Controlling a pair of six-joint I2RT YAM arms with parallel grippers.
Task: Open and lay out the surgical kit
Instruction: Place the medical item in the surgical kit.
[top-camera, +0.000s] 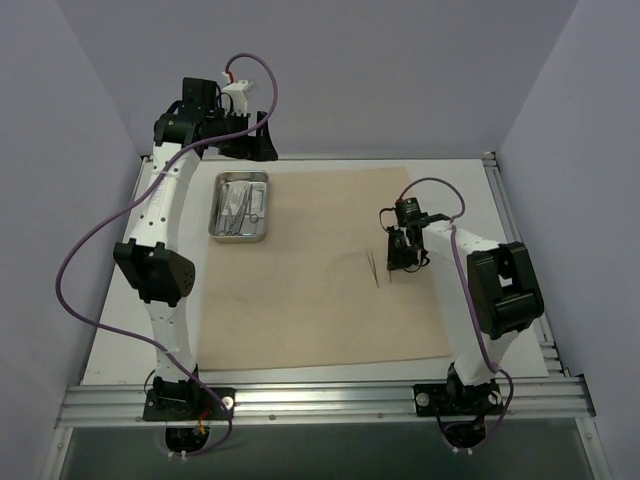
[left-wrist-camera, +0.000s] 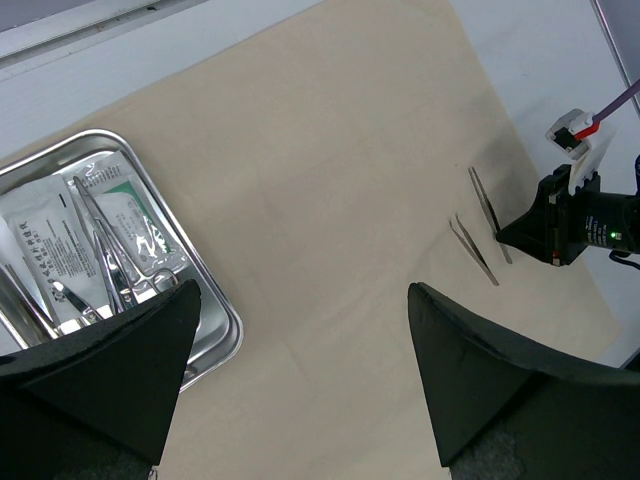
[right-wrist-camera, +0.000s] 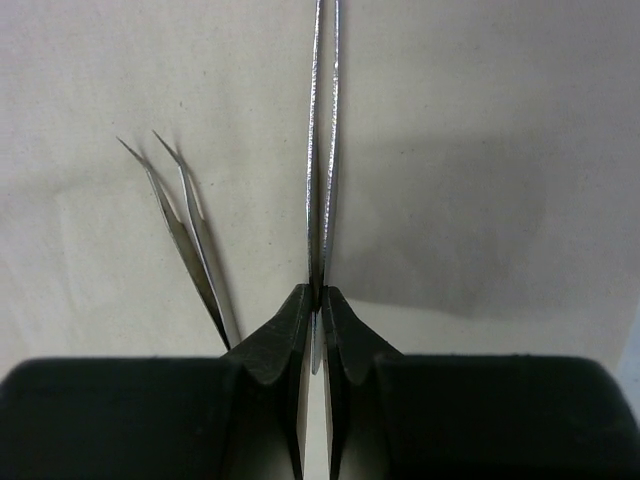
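The beige cloth wrap (top-camera: 310, 300) lies spread flat as a large sheet. The small steel tray (top-camera: 217, 207) stands on its far left corner. In the left wrist view the tray (left-wrist-camera: 213, 306) holds scissor-handled instruments (left-wrist-camera: 110, 262) and clear packets (left-wrist-camera: 48, 235). One pair of thin tweezers (top-camera: 375, 268) lies on the cloth; it also shows in the right wrist view (right-wrist-camera: 185, 225). My right gripper (right-wrist-camera: 319, 300) is shut on a second pair of tweezers (right-wrist-camera: 323, 150), held low over the cloth just right of the first. My left gripper (left-wrist-camera: 300, 310) is open and empty, high above the cloth beside the tray.
Bare white table surrounds the cloth, with a metal rail (top-camera: 320, 400) along the near edge and another on the right (top-camera: 520, 240). Grey walls enclose the back and sides. The right arm's wrist (left-wrist-camera: 575, 225) shows at the cloth's right edge in the left wrist view.
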